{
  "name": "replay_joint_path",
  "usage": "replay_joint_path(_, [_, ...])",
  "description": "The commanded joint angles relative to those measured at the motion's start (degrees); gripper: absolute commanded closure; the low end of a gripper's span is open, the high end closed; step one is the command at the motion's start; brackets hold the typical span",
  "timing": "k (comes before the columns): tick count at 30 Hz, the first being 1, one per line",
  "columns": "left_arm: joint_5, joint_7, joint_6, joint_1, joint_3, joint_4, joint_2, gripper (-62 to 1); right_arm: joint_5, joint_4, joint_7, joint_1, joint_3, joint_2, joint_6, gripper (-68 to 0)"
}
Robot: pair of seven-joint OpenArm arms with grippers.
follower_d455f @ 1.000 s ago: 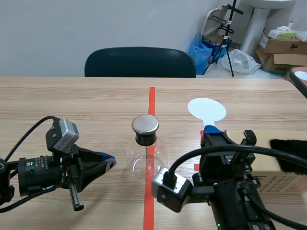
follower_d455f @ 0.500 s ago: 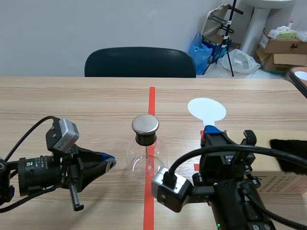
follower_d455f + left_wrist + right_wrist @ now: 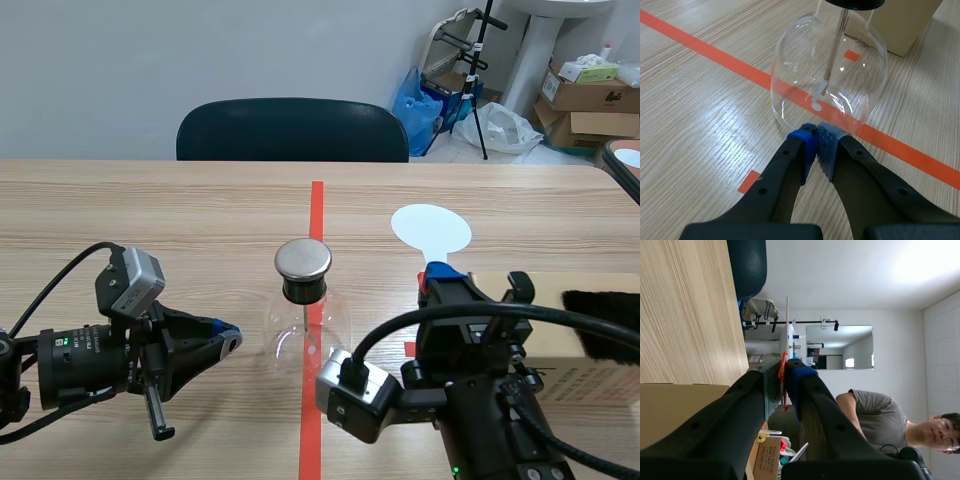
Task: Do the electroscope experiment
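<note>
Two tools: left tool [image 3: 816, 144] closed empty beside the glass electroscope [image 3: 305, 322]; right tool [image 3: 438, 276] clamps the white paddle [image 3: 430, 230]. Risk: a low paddle swing could topple the electroscope.

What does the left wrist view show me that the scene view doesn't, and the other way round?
Only the left wrist view: a close, clear look at the rod inside the glass flask with the small foil leaf at its end, and a short tape mark beside the fingers. Only the scene view: the flask's metal cap, the right tool shut on the white paddle, the black fur and the chair. Both: the flask, the shut left tool close to its base, the orange tape line and the cardboard box.
</note>
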Motion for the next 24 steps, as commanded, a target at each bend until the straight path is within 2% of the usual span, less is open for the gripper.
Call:
replay_joint_path(1, [-0.6,-0.8,-0.2,-0.3,-0.3,0.4,-0.2,-3.2,0.0,0.9,-0.2,0.5,0.0,0.8,-0.8,-1.1])
replay_joint_path(24, [-0.6,-0.8,-0.2,-0.3,-0.3,0.4,-0.2,-3.2,0.0,0.9,0.5,0.5,0.1,0.8,-0.8,-1.1])
